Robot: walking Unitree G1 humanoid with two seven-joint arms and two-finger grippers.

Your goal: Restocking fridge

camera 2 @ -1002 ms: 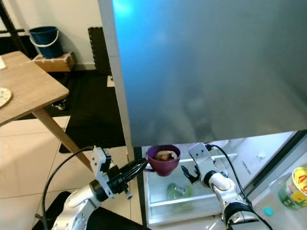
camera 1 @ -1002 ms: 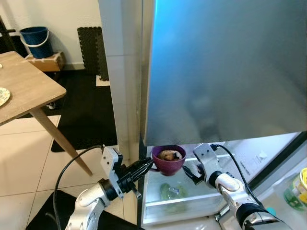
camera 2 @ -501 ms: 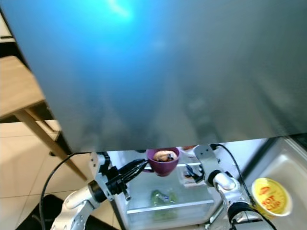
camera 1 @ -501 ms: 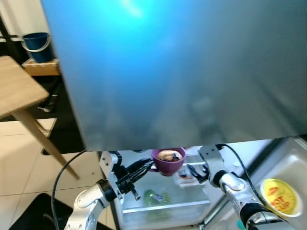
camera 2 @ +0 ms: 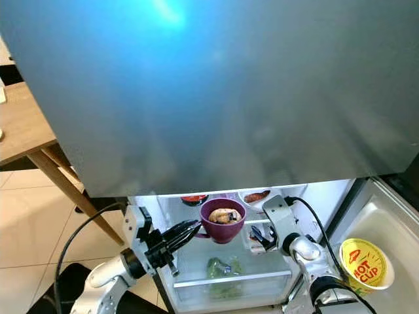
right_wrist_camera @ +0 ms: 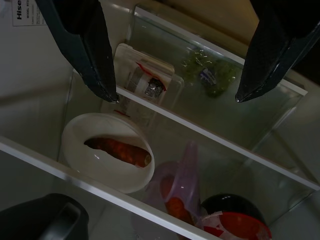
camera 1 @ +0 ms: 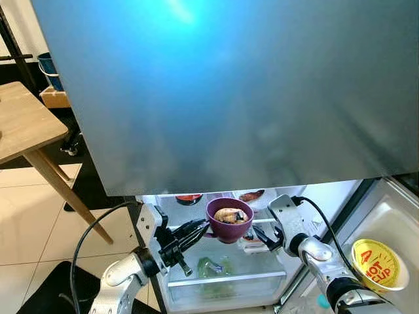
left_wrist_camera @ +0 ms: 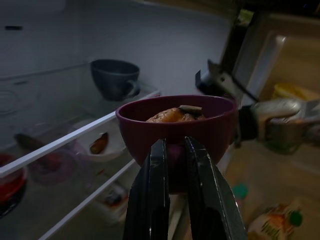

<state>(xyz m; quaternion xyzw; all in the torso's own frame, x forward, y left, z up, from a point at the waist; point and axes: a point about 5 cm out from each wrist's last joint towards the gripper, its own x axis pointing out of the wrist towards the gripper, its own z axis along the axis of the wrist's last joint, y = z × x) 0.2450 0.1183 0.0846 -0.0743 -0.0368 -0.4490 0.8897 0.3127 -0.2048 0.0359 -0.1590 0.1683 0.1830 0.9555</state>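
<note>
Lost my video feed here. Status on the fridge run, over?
Left end effector shut on purple bowl, held at the open fridge. Right end effector open, empty, beside it. White dish and dark mug already on shelves.

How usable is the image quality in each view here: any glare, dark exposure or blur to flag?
Eye views: sharp, but the fridge door carries a bright blue glare patch near the top. Left wrist view: dim and underexposed; the purple bowl in the left claw is still readable. Right wrist view: dim, right claw fingers near the lens, white dish legible.
</note>
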